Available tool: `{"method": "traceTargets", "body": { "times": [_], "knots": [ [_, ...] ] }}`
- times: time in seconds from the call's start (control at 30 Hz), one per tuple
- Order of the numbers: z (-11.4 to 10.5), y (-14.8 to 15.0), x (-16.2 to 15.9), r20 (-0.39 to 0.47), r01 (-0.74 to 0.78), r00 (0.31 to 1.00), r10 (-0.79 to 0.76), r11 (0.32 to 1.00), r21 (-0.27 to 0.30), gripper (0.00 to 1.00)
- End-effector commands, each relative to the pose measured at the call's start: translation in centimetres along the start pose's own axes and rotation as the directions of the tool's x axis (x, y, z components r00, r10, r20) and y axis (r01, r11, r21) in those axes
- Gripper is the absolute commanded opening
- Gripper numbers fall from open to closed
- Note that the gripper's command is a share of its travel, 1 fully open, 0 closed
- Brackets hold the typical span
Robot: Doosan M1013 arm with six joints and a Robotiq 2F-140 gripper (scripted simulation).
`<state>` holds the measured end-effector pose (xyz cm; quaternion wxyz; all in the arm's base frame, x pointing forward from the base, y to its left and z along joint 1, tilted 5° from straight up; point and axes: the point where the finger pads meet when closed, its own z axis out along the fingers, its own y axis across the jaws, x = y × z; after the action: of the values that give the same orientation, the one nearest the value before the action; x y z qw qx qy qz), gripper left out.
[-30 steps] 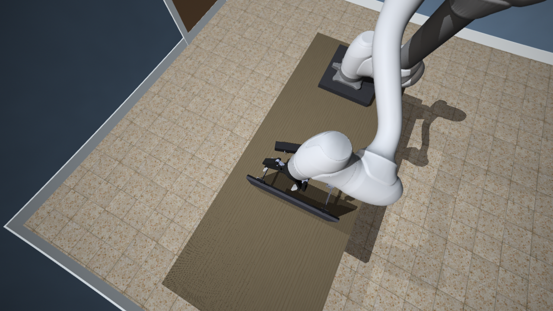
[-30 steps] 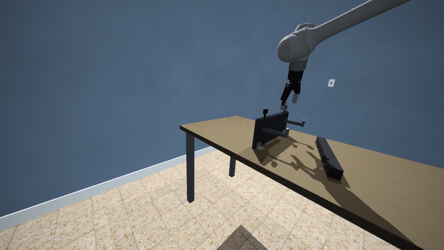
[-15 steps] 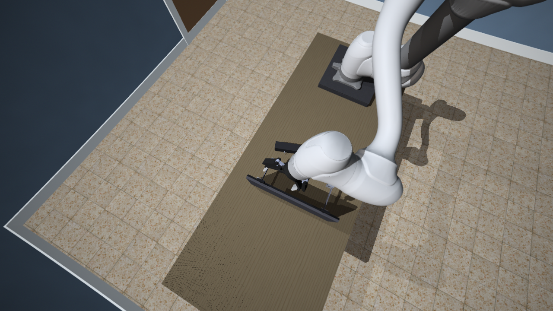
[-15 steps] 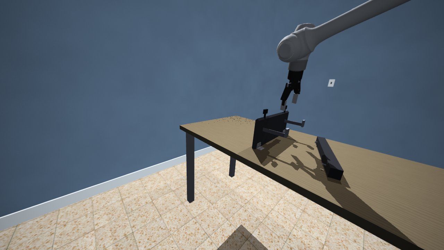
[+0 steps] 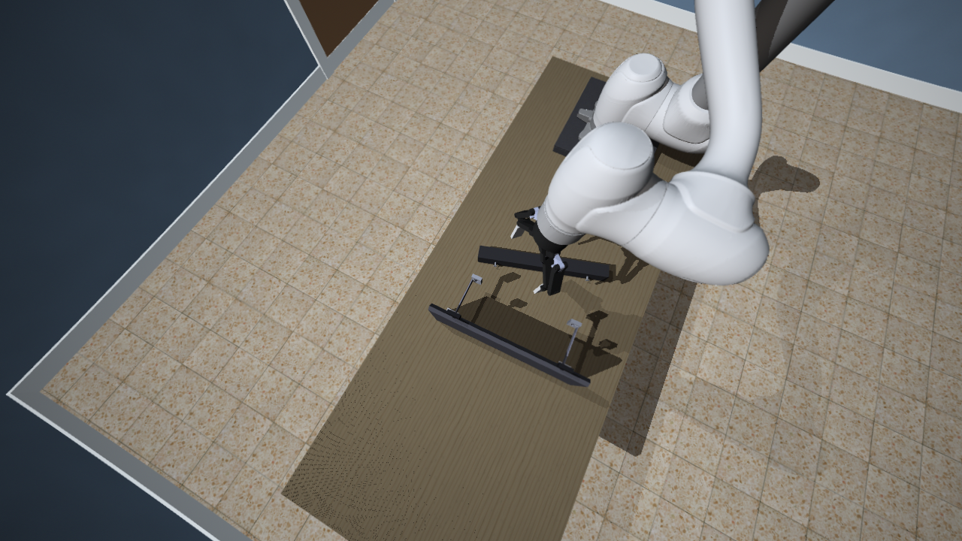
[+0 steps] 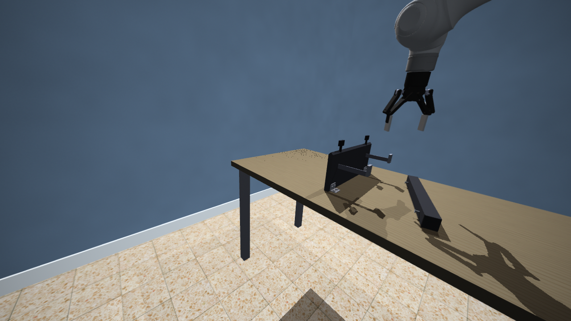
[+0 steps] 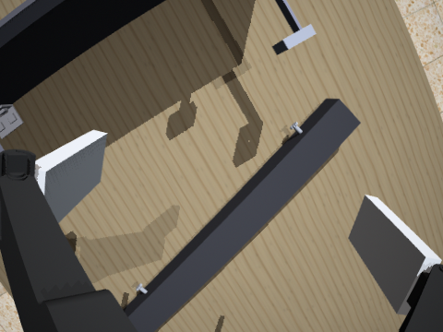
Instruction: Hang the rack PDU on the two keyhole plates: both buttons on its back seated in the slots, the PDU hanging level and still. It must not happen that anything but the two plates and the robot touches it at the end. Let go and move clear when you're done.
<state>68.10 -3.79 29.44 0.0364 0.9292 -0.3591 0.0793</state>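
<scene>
- End effector (image 6: 403, 122) hangs high over the surface (image 6: 498, 231), fingers spread wide, nothing between them; pads (image 7: 70, 169) bracket the PDU in the wrist view.
- PDU (image 5: 543, 264) lies flat on the surface, well apart from the fingers, near the panel (image 5: 507, 345) but not touching it.
- Both back buttons (image 7: 295, 128) point sideways toward the panel, not up.
- Risk: an off-centre grasp on the long bar would let it droop, so one button seats and the other misses.
- Risk: fingers closing across the button side could pinch a button or skew the bar.
- Risk: descending too fast drives the pads into the surface beside the PDU.
- Keyhole plates (image 5: 476, 277) sit on two arms sticking out of the panel toward the PDU; sweeping the bar in low could clip an arm (image 6: 353, 169) or tip the panel.
- Two knobs (image 6: 341, 143) stick up from the panel's top edge; keep the wrist clear of them.
- Slot detail is too small to read.
</scene>
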Motion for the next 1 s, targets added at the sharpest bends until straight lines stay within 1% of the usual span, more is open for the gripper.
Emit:
{"method": "traceTargets", "body": {
  "times": [0.0,0.07,0.1,0.13,0.2,0.27,0.47,0.5,0.97],
  "knots": [
    [-0.6,1.4,-2.0,0.018,-0.103,0.995,0.103,0.995,0.010,1.00],
    [-2.0,3.4,-6.1,0.069,-0.299,0.952,0.297,0.954,0.016,1.00],
    [-2.0,3.4,-6.1,0.069,-0.299,0.952,0.297,0.954,0.016,1.00],
    [-2.5,4.2,-7.8,0.090,-0.373,0.925,0.370,0.928,0.013,1.00],
    [-3.1,5.1,-9.9,0.117,-0.465,0.880,0.461,0.885,0.005,1.00],
    [-3.3,5.5,-10.7,0.126,-0.495,0.862,0.490,0.869,0.001,1.00],
    [-3.3,5.5,-10.7,0.126,-0.496,0.861,0.492,0.868,0.001,1.00],
    [-3.3,5.5,-10.7,0.126,-0.496,0.861,0.492,0.868,0.001,0.55],
    [-3.3,5.5,-10.7,0.126,-0.496,0.861,0.492,0.868,0.001,0.55]
  ]
}}
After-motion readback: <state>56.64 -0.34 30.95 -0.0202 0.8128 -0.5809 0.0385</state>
